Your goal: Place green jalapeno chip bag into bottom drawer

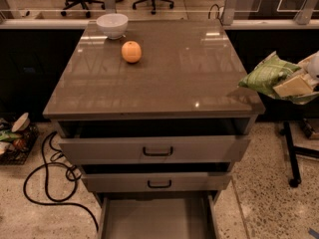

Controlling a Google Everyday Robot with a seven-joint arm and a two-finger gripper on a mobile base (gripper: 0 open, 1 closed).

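The green jalapeno chip bag (pixel 269 75) is a crumpled light-green foil bag held in the air just off the cabinet's right edge, at countertop height. My gripper (pixel 295 85) comes in from the right edge of the camera view and is shut on the bag's right end, its cream-coloured fingers (pixel 291 87) pressed against the foil. The bottom drawer (pixel 157 219) is pulled open at the foot of the cabinet, with a plain grey floor and nothing in it. The bag is well above it and to its right.
An orange fruit (pixel 131 52) and a white bowl (pixel 112 25) stand at the back left of the countertop (pixel 164 78). The two upper drawers (pixel 154 151) stick out slightly. A black cable (pixel 47 180) and a basket (pixel 15 141) lie on the floor at left; a stand leg (pixel 291 156) at right.
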